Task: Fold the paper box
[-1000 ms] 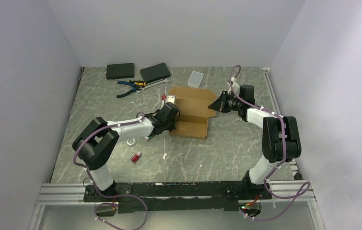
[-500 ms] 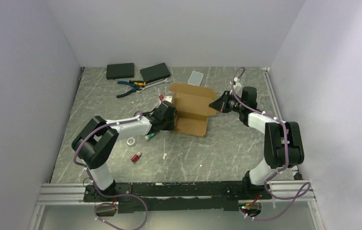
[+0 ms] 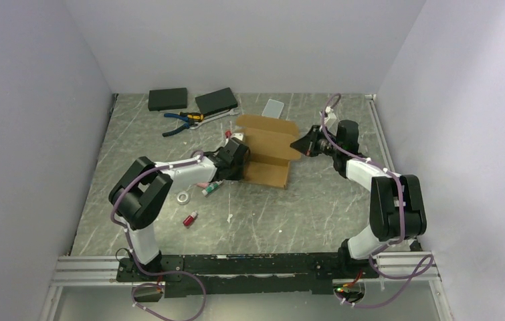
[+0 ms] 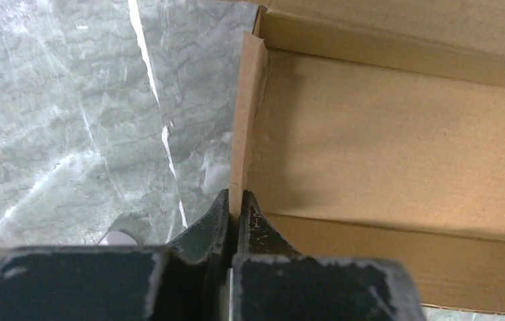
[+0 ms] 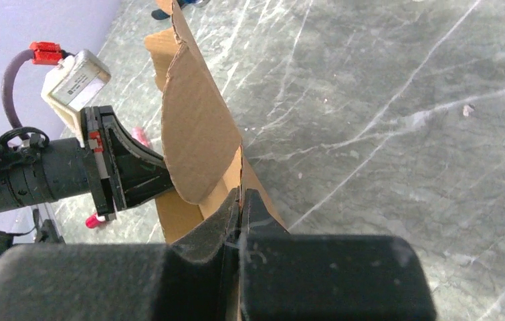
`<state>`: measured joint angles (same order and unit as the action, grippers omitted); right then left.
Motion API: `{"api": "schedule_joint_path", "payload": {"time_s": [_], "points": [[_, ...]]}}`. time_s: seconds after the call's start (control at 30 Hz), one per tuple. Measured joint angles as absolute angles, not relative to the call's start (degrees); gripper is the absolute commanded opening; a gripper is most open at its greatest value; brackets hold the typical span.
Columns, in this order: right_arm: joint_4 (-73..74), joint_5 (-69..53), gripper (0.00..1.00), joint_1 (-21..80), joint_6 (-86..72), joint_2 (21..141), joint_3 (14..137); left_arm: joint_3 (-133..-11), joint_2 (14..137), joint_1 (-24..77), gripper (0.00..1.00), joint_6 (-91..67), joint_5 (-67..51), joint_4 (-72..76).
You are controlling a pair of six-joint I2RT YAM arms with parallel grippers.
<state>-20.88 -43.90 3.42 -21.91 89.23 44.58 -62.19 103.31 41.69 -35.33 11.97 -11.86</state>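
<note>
- Paper box (image 3: pixel 267 152), plain brown cardboard, sits partly folded on the counter (image 3: pixel 316 200), a little beyond its middle and between the two arms.
- Its base panel lies flat, with the walls raised around it and the inside open to the top.
- From the left wrist view, the thin left side wall stands upright on edge beside the flat floor of the box, with a longer wall running along the far side.
- From the right wrist view, a rounded flap stands up on the box's right side.
- Left gripper (image 4: pixel 234 207) is pinching the near end of that upright left wall, its fingers closed tight on the cardboard edge.
- Right gripper (image 5: pixel 241 200) is pinching the cardboard edge on the opposite side, just below the rounded flap, with its fingers pressed together on it.
- A translucent white case (image 3: pixel 273 108) lies just beyond the box.
- Pliers (image 3: pixel 181 120) with blue and yellow handles lie further left, and two flat black boxes (image 3: pixel 168 99) lie near the back wall.
- Near the left forearm lie a small tube (image 3: pixel 211 188), a tape ring (image 3: pixel 182 197) and a small red item (image 3: pixel 190 219).
</note>
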Motion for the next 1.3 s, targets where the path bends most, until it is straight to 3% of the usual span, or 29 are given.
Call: {"api": "schedule_joint_path", "payload": {"time_s": [0.2, 0.23, 0.3, 0.37, 0.47, 1.2, 1.27, 1.3], "points": [[-21.1, -43.7, 0.00, 4.4, -20.2, 88.3, 44.5, -64.7, 104.8, 42.4, 0.00, -34.0, 15.1, -14.1], [-21.1, -43.6, 0.00, 4.5, -20.0, 88.3, 44.5, -65.0, 104.9, 42.7, 0.03, -33.8, 15.8, -14.5], [-21.1, -43.4, 0.00, 4.7, -19.5, 88.3, 44.5, -65.0, 104.9, 43.2, 0.24, -33.6, 16.8, -14.9], [-21.1, -43.3, 0.00, 4.8, -19.1, 88.3, 44.5, -65.0, 104.9, 43.5, 0.38, -33.2, 17.6, -15.3], [-21.1, -43.4, 0.00, 5.0, -18.9, 88.2, 44.5, -65.0, 104.9, 43.6, 0.45, -32.4, 17.9, -15.8], [-21.1, -43.4, 0.00, 6.5, -16.4, 87.8, 44.4, -67.9, 104.9, 37.9, 0.45, -29.6, 9.3, -14.9], [-21.1, -43.4, 0.00, 6.7, -16.0, 87.4, 44.3, -67.9, 105.0, 37.5, 0.40, -29.1, 7.6, -14.2], [-21.1, -43.4, 0.00, 6.8, -15.8, 87.2, 44.3, -67.9, 105.1, 37.3, 0.32, -29.0, 6.9, -14.0]]}}
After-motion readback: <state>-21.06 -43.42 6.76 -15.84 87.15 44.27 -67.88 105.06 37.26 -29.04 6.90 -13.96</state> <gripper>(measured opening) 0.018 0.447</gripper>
